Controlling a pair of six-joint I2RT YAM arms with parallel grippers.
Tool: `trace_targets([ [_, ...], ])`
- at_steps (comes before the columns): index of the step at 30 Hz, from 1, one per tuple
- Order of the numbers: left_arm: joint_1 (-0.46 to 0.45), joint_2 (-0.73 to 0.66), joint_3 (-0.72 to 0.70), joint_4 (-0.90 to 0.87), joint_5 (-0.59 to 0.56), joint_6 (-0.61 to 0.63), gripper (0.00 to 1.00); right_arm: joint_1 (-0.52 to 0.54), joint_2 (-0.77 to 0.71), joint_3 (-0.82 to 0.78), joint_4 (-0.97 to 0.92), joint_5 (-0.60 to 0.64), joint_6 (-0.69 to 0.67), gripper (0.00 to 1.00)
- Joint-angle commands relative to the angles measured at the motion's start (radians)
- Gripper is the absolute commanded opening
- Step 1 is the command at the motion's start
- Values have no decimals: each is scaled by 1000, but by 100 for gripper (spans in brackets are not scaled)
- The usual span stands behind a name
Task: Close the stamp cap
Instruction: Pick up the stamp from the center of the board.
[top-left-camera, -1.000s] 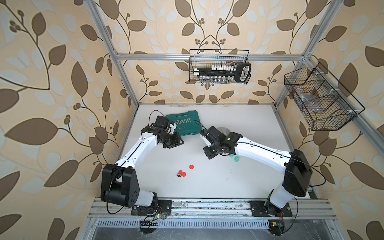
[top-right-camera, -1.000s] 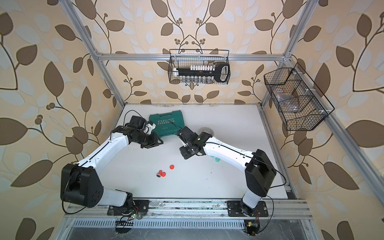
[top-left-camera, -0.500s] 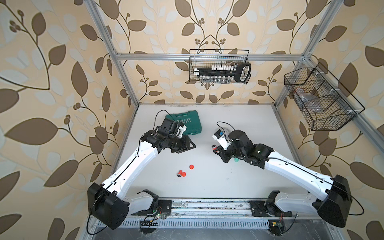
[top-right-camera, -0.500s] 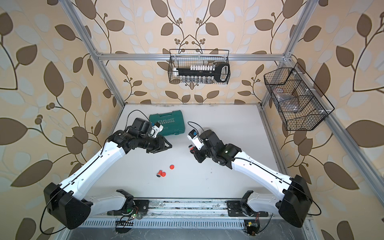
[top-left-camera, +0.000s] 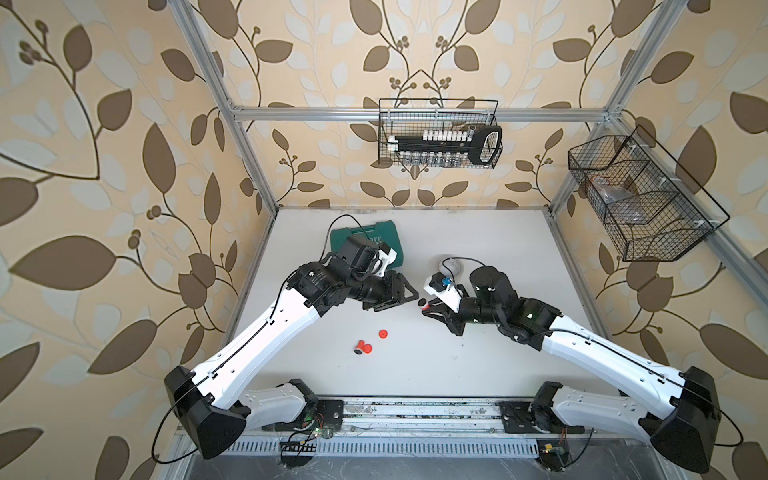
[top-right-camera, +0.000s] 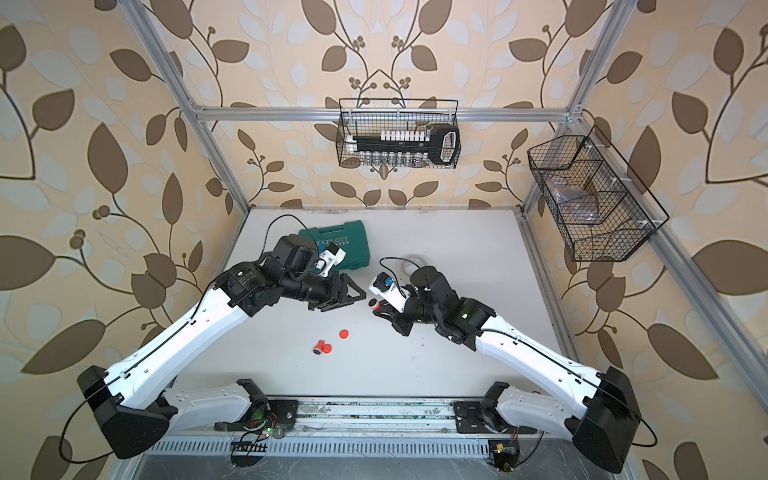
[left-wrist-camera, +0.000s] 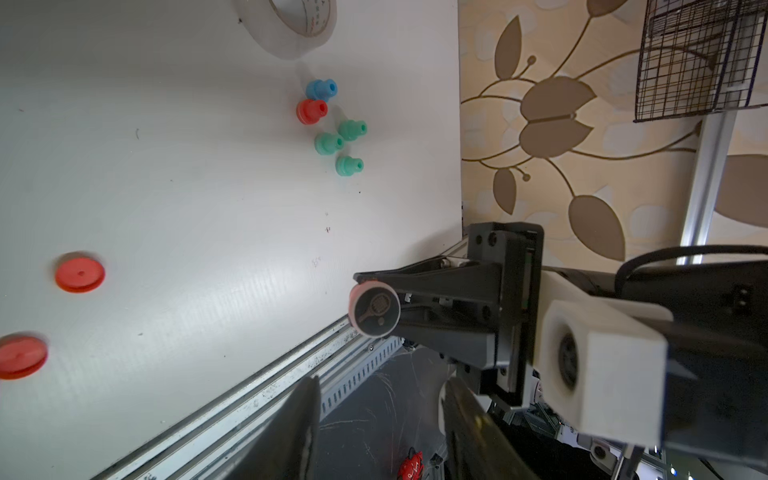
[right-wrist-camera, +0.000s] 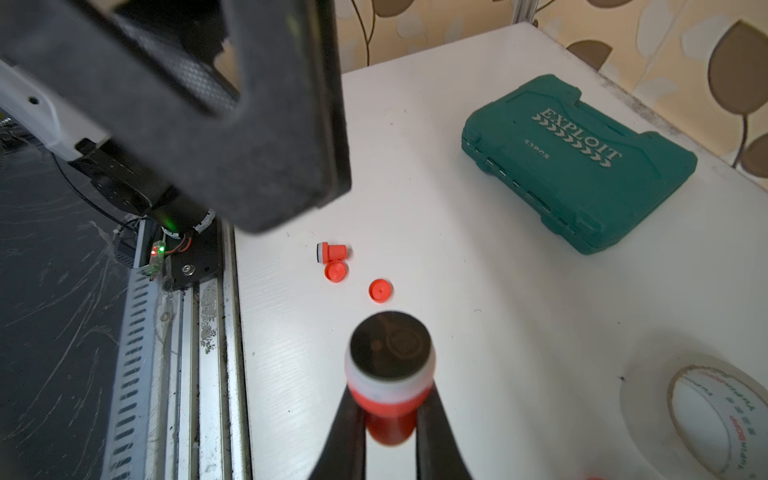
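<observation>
Overhead view: two robot arms meet mid-table over a white table (top-left-camera: 478, 374). My right claw (right-wrist-camera: 390, 432) is clamped on the red body of a stamp (right-wrist-camera: 390, 374). The cap is off and the dark printing face is bare. The stamp's long axis is tilted, w/ the face turned well up and toward my left claw (top-left-camera: 401, 301). That claw sits just beside the stamp, not touching. In the left wrist view its jaws stand partly apart w/ nothing btwn them.

A loose red cap (top-left-camera: 382, 333) lies flat on the table, near the left claw and toward the front rail from it, on the left arm's side. Further that way a second stamp (top-left-camera: 360, 345) lies on its side, another cap (top-left-camera: 368, 350) just beside it.

My read: the left arm is nearer the loose cap, but it prob. goes on to the held stamp and closes there.
</observation>
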Motion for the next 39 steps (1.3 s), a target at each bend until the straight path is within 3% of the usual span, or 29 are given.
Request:
trace_targets([
  [1, -33, 22, 33, 17, -27, -37, 51, 5, -31, -25, 60, -36, -39, 9],
  [14, -104, 72, 45, 46, -52, -71, 49, 17, -66, -40, 66, -66, -77, 8],
  [39, -117, 88, 61, 36, -50, -71, 20, 36, -96, -41, 46, 36, -113, 10],
])
